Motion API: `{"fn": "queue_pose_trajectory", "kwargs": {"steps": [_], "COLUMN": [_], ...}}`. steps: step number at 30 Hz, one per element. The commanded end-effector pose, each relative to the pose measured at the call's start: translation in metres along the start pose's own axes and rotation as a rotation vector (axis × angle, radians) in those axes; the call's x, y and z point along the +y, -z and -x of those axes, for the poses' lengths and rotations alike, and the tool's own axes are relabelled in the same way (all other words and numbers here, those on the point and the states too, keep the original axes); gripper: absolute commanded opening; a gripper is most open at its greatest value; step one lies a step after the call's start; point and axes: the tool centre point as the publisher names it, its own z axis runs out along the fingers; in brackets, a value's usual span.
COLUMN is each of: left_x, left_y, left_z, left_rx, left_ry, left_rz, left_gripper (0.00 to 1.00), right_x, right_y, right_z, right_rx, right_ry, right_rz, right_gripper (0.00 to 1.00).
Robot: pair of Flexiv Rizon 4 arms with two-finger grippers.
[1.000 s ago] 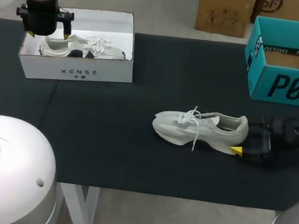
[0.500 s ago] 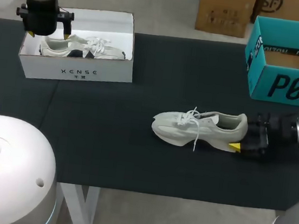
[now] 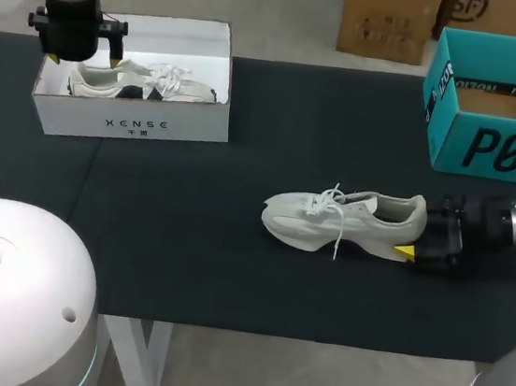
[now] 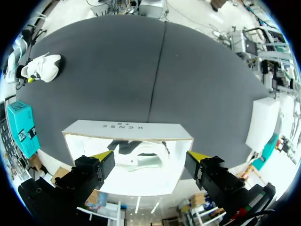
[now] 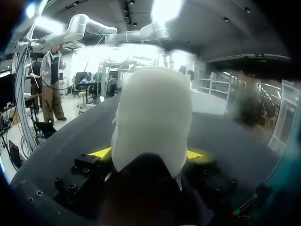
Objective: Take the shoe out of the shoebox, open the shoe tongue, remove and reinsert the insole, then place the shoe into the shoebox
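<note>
The left end effector (image 3: 83,60) hangs spread wide over the white shoebox (image 3: 135,124). Right of that box a pale cream shoe (image 3: 344,221), laces loose, sits on the dark worktop (image 3: 229,274), heel clamped in the right end effector (image 3: 415,236).

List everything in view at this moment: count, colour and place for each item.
loose shoe: 1, pale grey-white, on the table right of the middle, upright on its sole
boxed shoe: 1, white with dark parts, inside the white shoebox
white shoebox: 1, white, far left of the table, open
teal shoebox: 1, teal, far right, open, contents hidden
table: 1, black surface
left gripper: 1, black with yellow tips, open above the white shoebox
right gripper: 1, black with yellow tips, shut on the loose shoe's heel
</note>
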Motion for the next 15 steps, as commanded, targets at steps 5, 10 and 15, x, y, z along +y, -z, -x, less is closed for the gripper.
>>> {"fn": "queue_pose_trajectory", "kwargs": {"steps": [5,10,15], "left_x": [-0.002,-0.023,-0.048], "left_y": [0.005,0.021,0.024], "left_z": [0.012,0.079,0.132], "left_rx": [-0.029,-0.134,-0.175], "left_ry": [-0.018,-0.106,-0.201], "left_rz": [0.001,-0.018,-0.053], "left_gripper": [1.00,1.00,1.00], "right_x": [-0.004,-0.004,-0.004], "right_y": [-0.004,-0.004,-0.004], "right_z": [0.002,0.002,0.002], "right_rx": [0.001,0.001,0.001], "right_ry": [0.000,0.000,0.000], "right_rz": [-0.003,-0.003,-0.003], "right_gripper": [0.00,0.00,0.00]}}
